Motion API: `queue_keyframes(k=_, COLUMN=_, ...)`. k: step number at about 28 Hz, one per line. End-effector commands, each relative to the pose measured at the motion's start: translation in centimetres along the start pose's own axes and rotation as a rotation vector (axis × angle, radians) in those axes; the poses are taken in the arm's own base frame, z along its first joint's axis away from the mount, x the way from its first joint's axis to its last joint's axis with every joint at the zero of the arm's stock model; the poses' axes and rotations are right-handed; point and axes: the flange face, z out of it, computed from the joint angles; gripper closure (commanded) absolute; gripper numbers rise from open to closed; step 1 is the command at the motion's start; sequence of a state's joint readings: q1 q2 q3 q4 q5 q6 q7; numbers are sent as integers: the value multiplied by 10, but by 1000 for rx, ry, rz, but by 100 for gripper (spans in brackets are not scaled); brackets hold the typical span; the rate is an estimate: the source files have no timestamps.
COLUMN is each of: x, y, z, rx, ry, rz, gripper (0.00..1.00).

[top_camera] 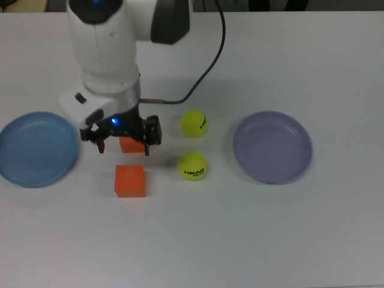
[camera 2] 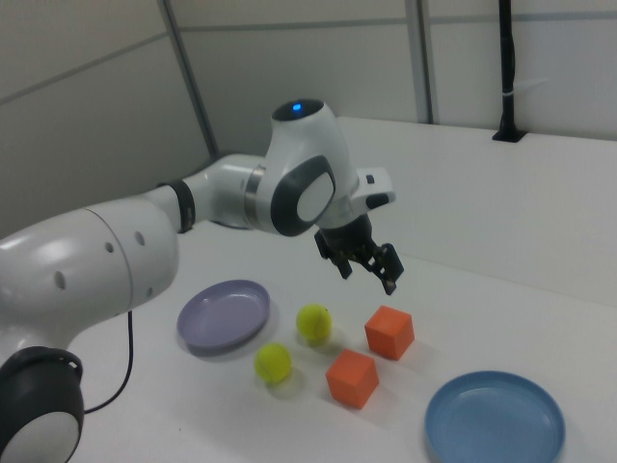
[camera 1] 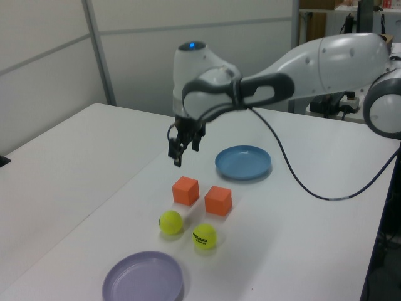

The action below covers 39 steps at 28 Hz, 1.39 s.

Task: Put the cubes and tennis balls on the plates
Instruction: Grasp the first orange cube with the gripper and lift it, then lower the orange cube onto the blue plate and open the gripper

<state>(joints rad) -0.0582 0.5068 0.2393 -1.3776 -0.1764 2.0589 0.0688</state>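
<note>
Two matte orange foam-like cubes on white counter [top_camera: 270,240], flat on their faces. Far cube [top_camera: 133,144] mostly hidden under tool in top view; clear in left view [camera 1: 185,190] and right view [camera 2: 389,332]. Near cube [top_camera: 130,180] fully visible, just beside the first, apart from it; also seen at [camera 1: 218,200] and [camera 2: 351,377].

Two fuzzy yellow-green tennis balls with black HEAD lettering, smaller than cubes. One ball [top_camera: 194,123] lies toward the top view's upper side, other ball [top_camera: 192,165] below it; not touching. Left view: [camera 1: 170,222] and [camera 1: 204,236]. Right view: [camera 2: 313,323] and [camera 2: 273,363].

Round shallow light blue plate [top_camera: 37,149] at the top view's left, bare, nothing on it; also [camera 1: 243,162], [camera 2: 496,422]. Round shallow lavender-grey plate [top_camera: 273,146] at the top view's right, bare too; also [camera 1: 143,276], [camera 2: 224,313]. Cubes between blue plate and balls, balls between cubes and lavender plate.

White Panda arm's black two-finger tool [top_camera: 122,144] hangs above far cube, clear of it in left view [camera 1: 178,152] and right view [camera 2: 371,270]. Fingers spread wide, holding nothing. Black cable [top_camera: 207,66] trailing off the arm body across the counter. White arm housing blocks part of counter behind cubes in top view.

Second white counter [camera 1: 69,157] at the left view's left, grey wall panels [camera 1: 125,50] behind.
</note>
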Motion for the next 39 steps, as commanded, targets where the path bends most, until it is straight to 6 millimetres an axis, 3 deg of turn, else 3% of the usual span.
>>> queue_keyframes(k=1, x=-1, y=-10, z=44, rx=-67, ry=-2, rz=-32, gripper=0)
queue_keyframes(k=6, x=-1, y=-16, z=86, rx=-134, ry=-4, rz=-47, gripper=0)
queue_keyframes(k=11, x=-2, y=-21, z=110, rx=-164, ry=0, rz=-63, gripper=0)
queue_keyframes(k=12, x=-3, y=-21, z=112, rx=-166, ry=-2, rz=-65, gripper=5)
queue_keyframes(k=14, x=-3, y=-27, z=113, rx=-166, ry=-3, rz=-75, gripper=26)
queue_keyframes(k=16, x=-3, y=-29, z=114, rx=-164, ry=-4, rz=-77, gripper=62)
queue_keyframes(k=17, x=-3, y=-30, z=114, rx=-165, ry=-4, rz=-79, gripper=88)
queue_keyframes(k=18, x=-3, y=-30, z=113, rx=-164, ry=-2, rz=-78, gripper=98)
queue_keyframes(k=22, x=1, y=-29, z=100, rx=-161, ry=14, rz=-68, gripper=100)
queue_keyframes(k=25, x=5, y=-17, z=64, rx=-176, ry=43, rz=-44, gripper=100)
queue_keyframes(k=31, x=-15, y=55, z=35, rx=-289, ry=-111, rz=17, gripper=100)
queue_keyframes(k=33, x=-20, y=84, z=37, rx=-313, ry=-131, rz=43, gripper=100)
queue_keyframes(k=38, x=-28, y=127, z=49, rx=-348, ry=-167, rz=80, gripper=100)
queue_keyframes(k=39, x=-29, y=130, z=50, rx=-351, ry=-168, rz=79, gripper=96)
